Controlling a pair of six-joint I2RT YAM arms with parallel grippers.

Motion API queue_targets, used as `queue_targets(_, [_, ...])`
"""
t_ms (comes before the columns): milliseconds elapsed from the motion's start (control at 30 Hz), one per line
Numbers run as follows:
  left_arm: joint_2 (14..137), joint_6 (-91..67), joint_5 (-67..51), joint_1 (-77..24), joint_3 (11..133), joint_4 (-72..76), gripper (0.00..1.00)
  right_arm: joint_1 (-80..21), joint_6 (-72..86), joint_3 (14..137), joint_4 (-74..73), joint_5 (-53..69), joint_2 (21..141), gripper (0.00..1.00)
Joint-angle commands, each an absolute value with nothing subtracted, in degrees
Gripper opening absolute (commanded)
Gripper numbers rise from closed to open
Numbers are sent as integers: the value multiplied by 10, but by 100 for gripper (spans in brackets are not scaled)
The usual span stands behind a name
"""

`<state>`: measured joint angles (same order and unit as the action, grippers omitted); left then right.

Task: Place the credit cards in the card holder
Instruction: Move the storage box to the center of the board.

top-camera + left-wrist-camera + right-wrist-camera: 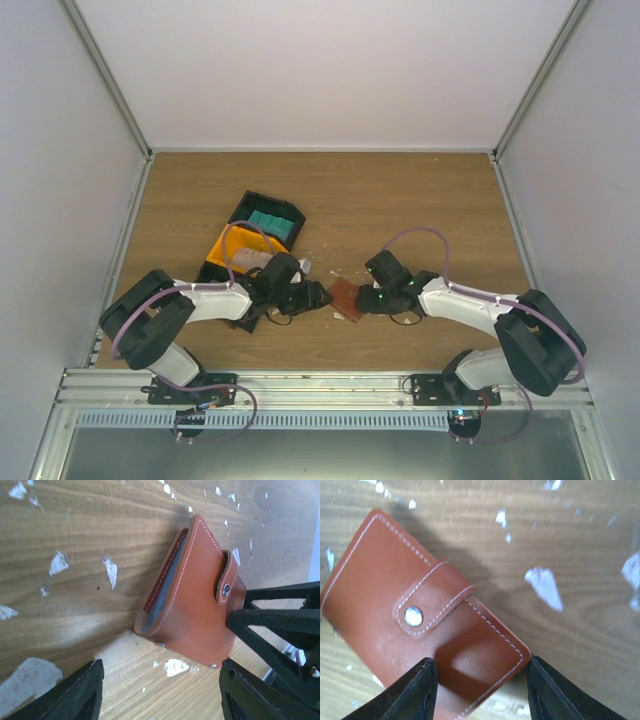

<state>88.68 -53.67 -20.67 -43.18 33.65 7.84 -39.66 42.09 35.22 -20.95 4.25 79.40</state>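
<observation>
The card holder (345,297) is a reddish-brown leather wallet, snapped closed, between the two grippers at the table's middle front. My right gripper (364,300) holds it by one end; in the right wrist view its fingers (415,692) straddle the wallet's corner (435,615). In the left wrist view the card holder (200,615) is tilted up on one long edge. My left gripper (318,296) is open and empty just left of it (160,700). Something teal lies in a black bin.
The black bin (250,203) and a yellow bin (222,247) sit back left, right behind the left arm. The wooden tabletop has white scuffs (111,571). Grey walls enclose the table on three sides.
</observation>
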Motion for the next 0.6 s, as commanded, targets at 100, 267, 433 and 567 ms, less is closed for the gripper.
queue_targets(100, [879,-595,-217,-442,304,146,63,-425,477,327,-193,125,764,49])
queue_targets(267, [903,-608,-230,-442,299,180,62,-425,464,336,-192,92,776,49])
queue_targets(433, [905,-617,-225,-442,289,197,61,-425,420,381,-275,-27,776,52])
queue_targets(567, [915,-622,-226,-442,289,203,60,-425,375,397,-254,-2,793,51])
